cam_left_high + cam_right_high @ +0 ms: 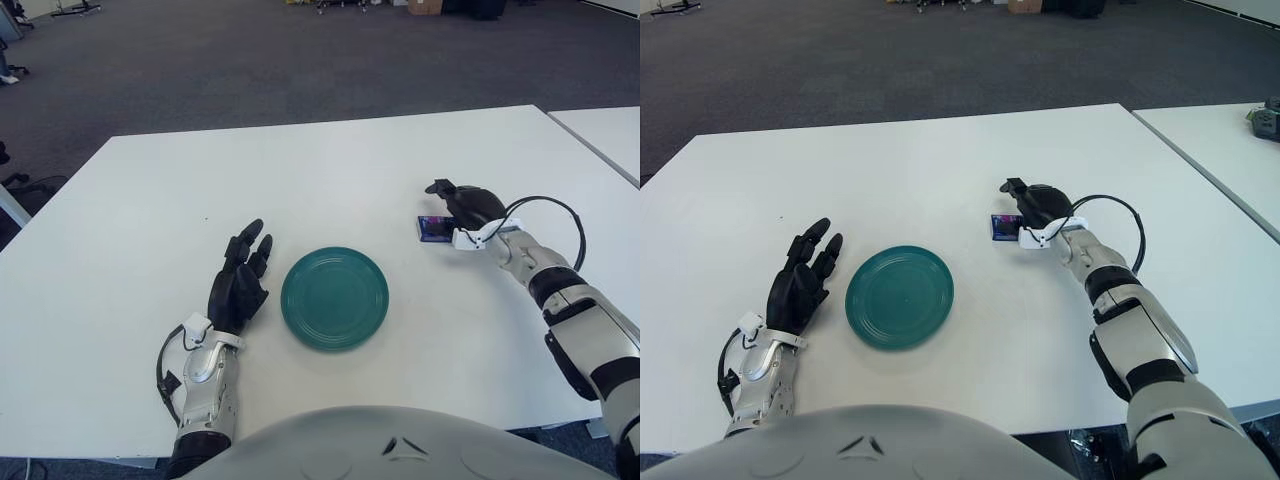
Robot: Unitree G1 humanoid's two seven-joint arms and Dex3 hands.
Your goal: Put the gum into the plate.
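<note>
Over gum (433, 229), long axis left-right: right robot hand (462, 208); left robot hand (240, 280) open beside plate (334, 298).

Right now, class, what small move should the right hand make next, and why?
Probably close the right hand on the gum pack and lift. The hand sits over the pack, which lies on the table, right of the empty green plate. The left hand shows left of the plate.
</note>
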